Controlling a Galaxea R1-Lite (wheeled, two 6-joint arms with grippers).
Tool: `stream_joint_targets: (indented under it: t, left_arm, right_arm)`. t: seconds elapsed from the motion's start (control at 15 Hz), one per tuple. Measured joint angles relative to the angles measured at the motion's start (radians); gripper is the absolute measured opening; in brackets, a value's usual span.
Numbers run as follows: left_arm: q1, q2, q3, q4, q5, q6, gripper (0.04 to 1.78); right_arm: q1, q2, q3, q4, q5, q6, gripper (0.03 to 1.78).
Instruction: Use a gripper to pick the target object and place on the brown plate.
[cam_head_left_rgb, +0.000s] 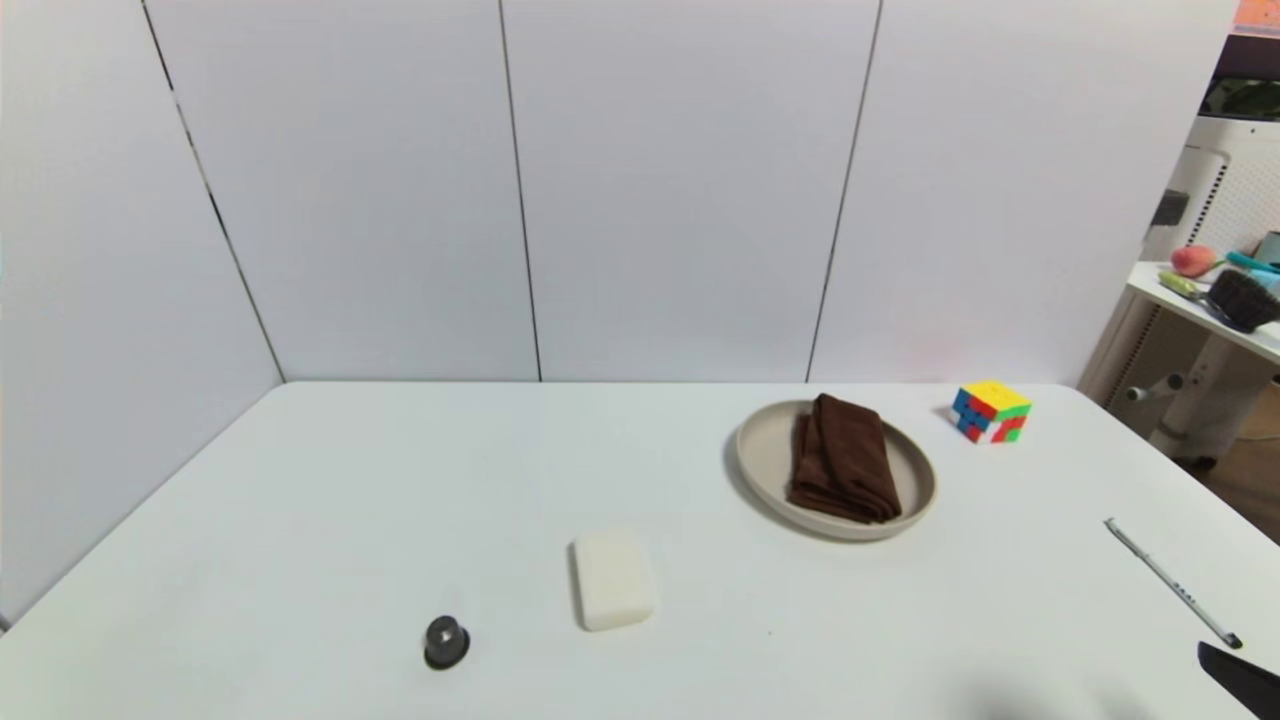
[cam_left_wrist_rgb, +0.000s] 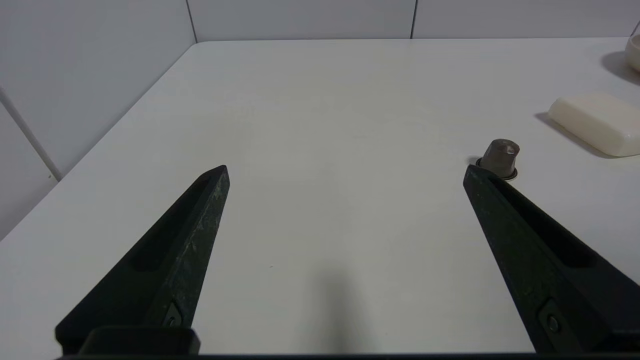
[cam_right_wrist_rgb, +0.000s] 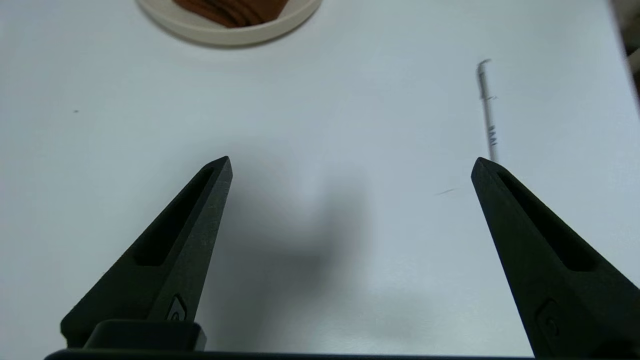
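The folded dark brown towel (cam_head_left_rgb: 842, 460) lies on the beige-tan plate (cam_head_left_rgb: 765, 455) at the right middle of the white table. Both also show at the edge of the right wrist view, the towel (cam_right_wrist_rgb: 232, 7) on the plate (cam_right_wrist_rgb: 225, 31). My right gripper (cam_right_wrist_rgb: 350, 165) is open and empty over bare table, well short of the plate; only a fingertip (cam_head_left_rgb: 1240, 675) of it shows in the head view. My left gripper (cam_left_wrist_rgb: 345, 172) is open and empty over the table's left part and is out of the head view.
A white soap-like block (cam_head_left_rgb: 612, 578) and a small dark capsule (cam_head_left_rgb: 446, 640) lie front centre. A multicoloured puzzle cube (cam_head_left_rgb: 990, 410) stands right of the plate. A pen (cam_head_left_rgb: 1172, 582) lies near the right edge. White walls close the back and left.
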Motion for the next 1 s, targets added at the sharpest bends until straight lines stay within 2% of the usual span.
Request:
stream_joint_targets:
  t: [0.2, 0.33, 0.53, 0.67, 0.8, 0.93, 1.0]
  left_arm:
    - [0.000, 0.000, 0.000, 0.000, 0.000, 0.000, 1.69]
    - [0.000, 0.000, 0.000, 0.000, 0.000, 0.000, 1.69]
    - [0.000, 0.000, 0.000, 0.000, 0.000, 0.000, 1.69]
    - [0.000, 0.000, 0.000, 0.000, 0.000, 0.000, 1.69]
    - [0.000, 0.000, 0.000, 0.000, 0.000, 0.000, 1.69]
    - [0.000, 0.000, 0.000, 0.000, 0.000, -0.001, 1.69]
    - [0.000, 0.000, 0.000, 0.000, 0.000, 0.000, 1.69]
  right_arm:
    - [-0.025, -0.251, 0.259, -0.242, -0.011, -0.095, 1.68]
    - [-0.041, -0.337, 0.360, -0.353, -0.009, -0.124, 1.68]
    - [-0.099, -0.438, 0.393, -0.310, 0.045, -0.134, 1.69]
    - [-0.110, -0.531, 0.396, -0.240, 0.083, -0.123, 1.69]
    - [-0.113, -0.614, 0.397, -0.166, 0.124, -0.079, 1.69]
    - [-0.114, -0.653, 0.397, -0.161, 0.122, -0.006, 1.69]
    - [-0.114, -0.664, 0.398, -0.161, 0.115, 0.012, 1.69]
